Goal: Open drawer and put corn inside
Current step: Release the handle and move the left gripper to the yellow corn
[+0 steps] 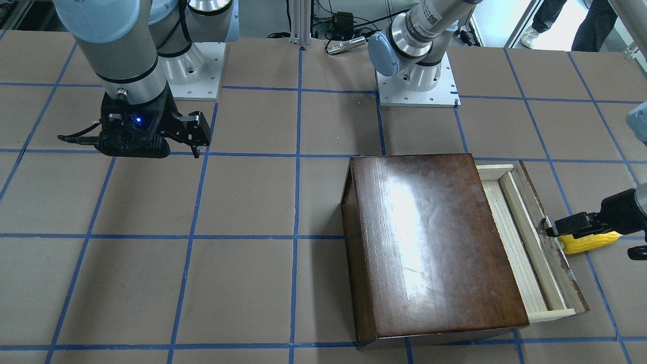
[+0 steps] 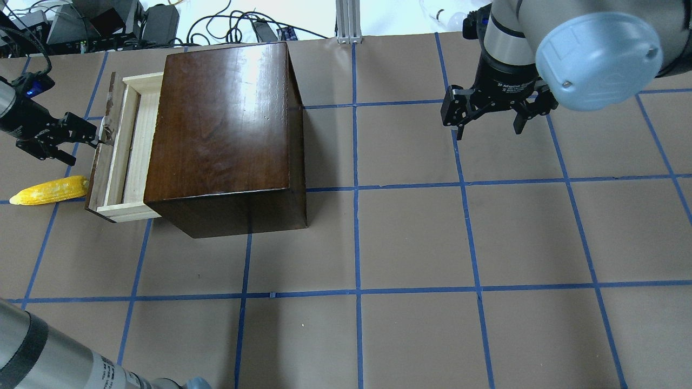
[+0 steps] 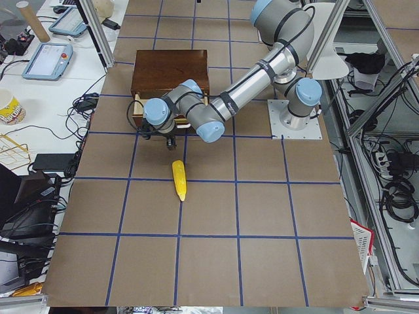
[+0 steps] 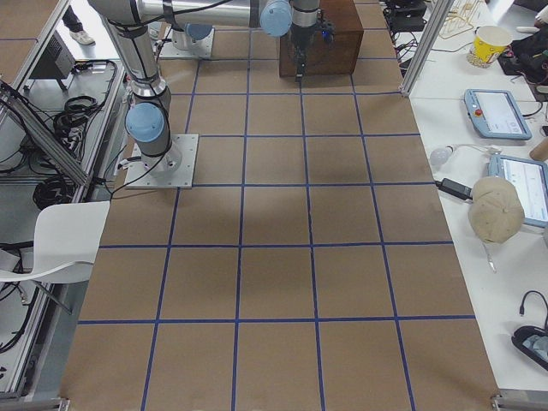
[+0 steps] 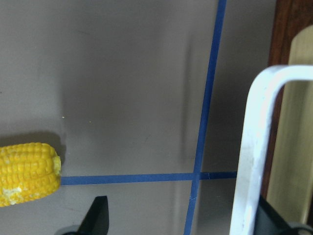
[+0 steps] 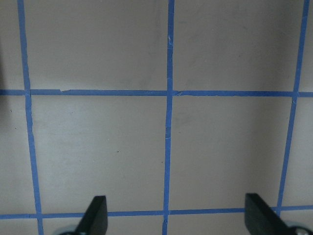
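Observation:
The dark-brown wooden box (image 2: 224,124) stands on the table. Its drawer (image 2: 132,151) is pulled partly out towards my left arm, and its pale wood inside is empty. The yellow corn (image 2: 48,190) lies on the table just outside the drawer's dark front panel (image 2: 97,162). It also shows in the left wrist view (image 5: 27,171). My left gripper (image 2: 84,150) is open and empty, low in front of the drawer. One finger is by the white metal handle (image 5: 254,147). My right gripper (image 2: 489,127) is open and empty, above bare table far from the box.
The table is brown paper with a blue tape grid (image 2: 357,189). The two arm bases (image 1: 417,91) stand on plates at the robot's side. Cables and equipment (image 2: 108,21) lie beyond the table's far edge. The corn lies beside my left gripper (image 1: 571,232).

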Tool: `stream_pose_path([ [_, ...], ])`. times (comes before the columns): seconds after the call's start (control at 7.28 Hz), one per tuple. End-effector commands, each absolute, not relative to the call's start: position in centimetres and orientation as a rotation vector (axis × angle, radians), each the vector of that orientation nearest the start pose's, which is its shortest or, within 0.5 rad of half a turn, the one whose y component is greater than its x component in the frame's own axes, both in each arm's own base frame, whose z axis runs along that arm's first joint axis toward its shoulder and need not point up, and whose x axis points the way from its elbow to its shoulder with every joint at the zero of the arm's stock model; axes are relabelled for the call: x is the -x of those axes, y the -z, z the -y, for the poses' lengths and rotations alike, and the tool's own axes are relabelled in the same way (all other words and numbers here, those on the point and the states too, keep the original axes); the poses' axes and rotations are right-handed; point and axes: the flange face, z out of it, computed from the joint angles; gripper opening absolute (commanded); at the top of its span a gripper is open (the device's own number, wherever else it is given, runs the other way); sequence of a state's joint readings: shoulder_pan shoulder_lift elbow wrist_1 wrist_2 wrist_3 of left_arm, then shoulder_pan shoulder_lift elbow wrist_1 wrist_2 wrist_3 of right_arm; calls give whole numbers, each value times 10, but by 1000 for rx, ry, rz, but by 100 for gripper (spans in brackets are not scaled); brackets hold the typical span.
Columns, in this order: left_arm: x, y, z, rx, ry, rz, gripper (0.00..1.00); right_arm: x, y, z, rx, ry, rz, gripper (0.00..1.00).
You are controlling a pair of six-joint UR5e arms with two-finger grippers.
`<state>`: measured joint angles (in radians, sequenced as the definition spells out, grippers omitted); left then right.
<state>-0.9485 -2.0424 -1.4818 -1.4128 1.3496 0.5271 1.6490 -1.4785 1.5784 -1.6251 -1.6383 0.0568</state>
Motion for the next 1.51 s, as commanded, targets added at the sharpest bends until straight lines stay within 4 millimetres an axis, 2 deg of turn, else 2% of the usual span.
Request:
stream_pose_path([
  [0.0,-242,-281,605,207,-106,-3442,100,-167,-443,513,37,-66,-3211,100],
  [0.55,-234,-311,601,202,-50,-3426,100,-167,-442,513,37,-69,-3211,100],
  [0.82,-230,-339,600,167,-7,-3396,100,-167,-443,513,37,-66,-3211,100],
  [0.96,-233,-350,594,59,-19,-3348,100,-167,-443,513,37,-66,-3211,100],
  [1.1,-240,-351,585,-98,-75,-3282,100,-167,-442,513,37,-69,-3211,100],
  [1.24,-247,-360,579,-171,-137,-3197,100,-167,-442,513,37,-69,-3211,100],
  [1.37,-253,-358,572,-333,-207,-3136,100,-167,-443,513,37,-66,-3211,100],
])
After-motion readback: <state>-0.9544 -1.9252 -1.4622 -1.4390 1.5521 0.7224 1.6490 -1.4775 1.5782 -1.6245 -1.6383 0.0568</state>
